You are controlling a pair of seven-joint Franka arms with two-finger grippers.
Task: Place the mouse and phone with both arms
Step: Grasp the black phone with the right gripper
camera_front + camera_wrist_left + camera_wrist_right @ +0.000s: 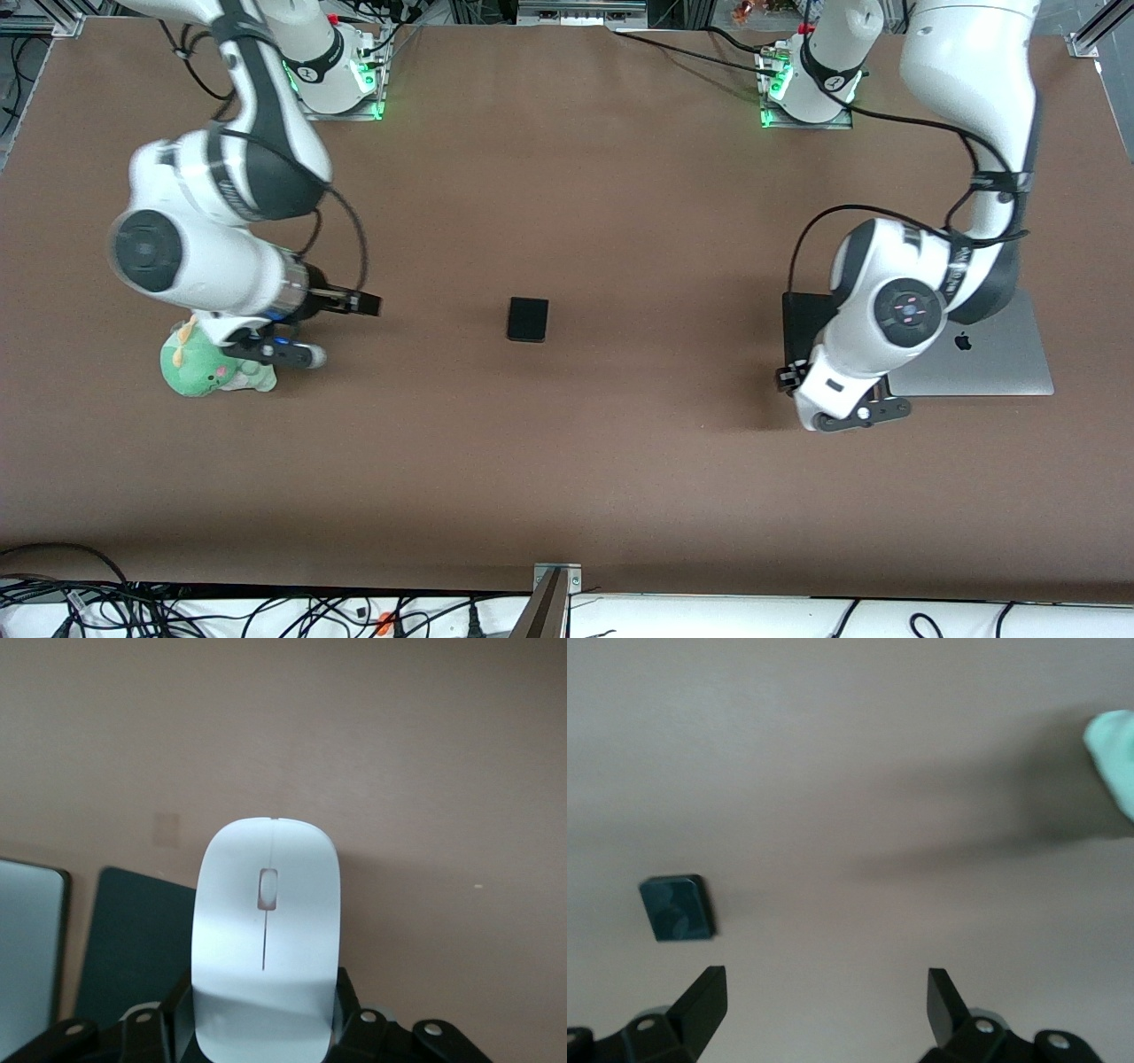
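Brown table (620,177) under both arms, cables along the near edge

Left gripper (263,1028) closed on mouse (266,939), fingers clamping its sides; held in the air over the near edge of a black mouse pad (804,323), beside a closed silver laptop (983,354) at the left arm's end. Mouse hidden under the wrist in front view, clear only in left wrist view

Right gripper (827,997) wide open, nothing between the fingers; poised over bare table beside a green plush toy (208,368) at the right arm's end

Phone (527,319) flat on the table near mid-table, well apart from the right gripper, toward the left arm's end from it; off to one side of the open fingers in right wrist view (677,907)

Step judged: mouse carried, not yet set down; phone not yet gripped. Next calls for lowering the mouse onto the pad and releasing, plus travelling the right gripper across to centre over the phone before descending
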